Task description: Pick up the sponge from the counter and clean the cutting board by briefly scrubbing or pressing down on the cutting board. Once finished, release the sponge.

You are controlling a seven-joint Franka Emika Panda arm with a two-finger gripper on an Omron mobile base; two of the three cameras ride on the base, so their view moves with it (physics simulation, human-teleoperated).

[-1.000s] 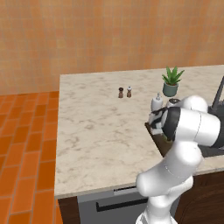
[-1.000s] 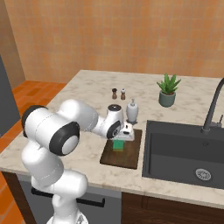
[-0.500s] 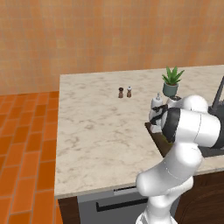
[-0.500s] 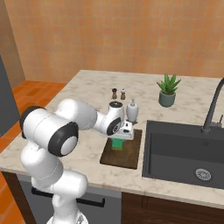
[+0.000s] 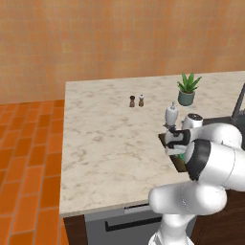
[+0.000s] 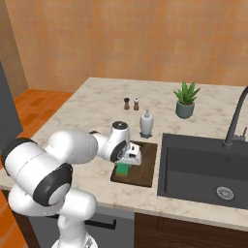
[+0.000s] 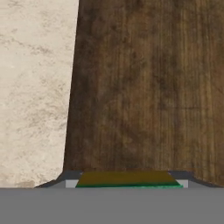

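Between the earlier pictures and this moment little is altered: in the right base view the gripper [image 6: 127,163] is kept low over the cutting board [image 6: 145,167], with only a slight shift of the hand, and the sponge [image 6: 123,169] is found under it on the board both then and now. From this it is judged that the pick-up is done and the pressing or scrubbing step is under way or near its end, with the release not yet made. The fingers [image 7: 183,183] are seen clamped on the sponge [image 7: 127,178] in the hand view, where the yellow layer and a thin green edge are held between the two tips at the bottom, the dark wood grain of the cutting board [image 7: 148,87] lies close beyond, and the pale worktop [image 7: 35,87] runs along the left. Whether the sponge actually touches the wood cannot be told from that view; in the right base view it appears to rest on the board's near half. The right base view also gives the sink [image 6: 203,169] just beside the board, the soap dispenser [image 6: 146,123], the potted plant [image 6: 186,100] and the two shakers [image 6: 131,103]. In the left base view the board [image 5: 179,161] is mostly hidden by the arm, and the orange floor [image 5: 28,158] is shown.
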